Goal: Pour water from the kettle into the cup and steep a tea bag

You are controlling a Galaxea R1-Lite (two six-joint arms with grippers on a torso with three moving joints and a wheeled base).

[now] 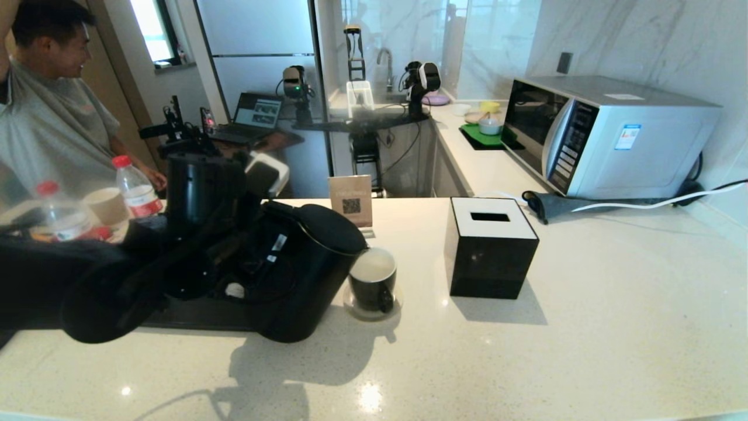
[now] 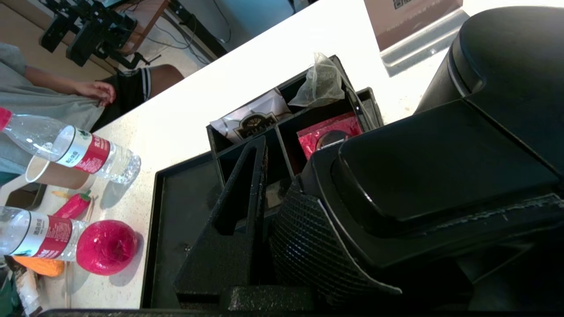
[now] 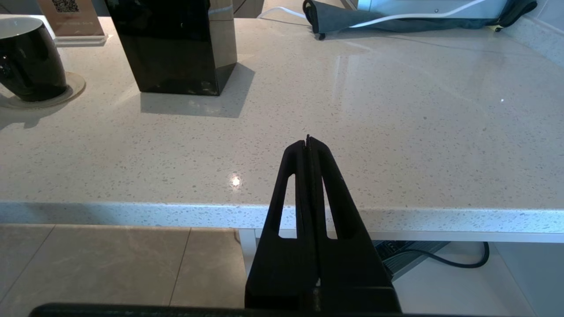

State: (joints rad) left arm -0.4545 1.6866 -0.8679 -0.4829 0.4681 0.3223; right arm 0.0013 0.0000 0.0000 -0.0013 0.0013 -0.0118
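The black kettle (image 1: 307, 275) hangs tilted over the counter, its spout at the rim of the black cup (image 1: 373, 280). The cup stands on a saucer and shows a white inside (image 3: 26, 57). I cannot make out any water. My left gripper (image 2: 286, 193) is shut on the kettle's textured handle (image 2: 304, 251); only one finger (image 2: 240, 207) shows. A tea bag (image 2: 319, 83) lies in a black divided box (image 2: 282, 127) behind the kettle. My right gripper (image 3: 307, 141) is shut on nothing, low at the counter's front edge.
A black tissue box (image 1: 491, 248) stands right of the cup, with a QR sign (image 1: 350, 202) behind. A microwave (image 1: 608, 134) sits far right. Two red-capped bottles (image 1: 137, 190), a paper cup (image 1: 108, 206) and a person (image 1: 47, 117) are at the left. The black tray (image 2: 176, 220) lies under the kettle.
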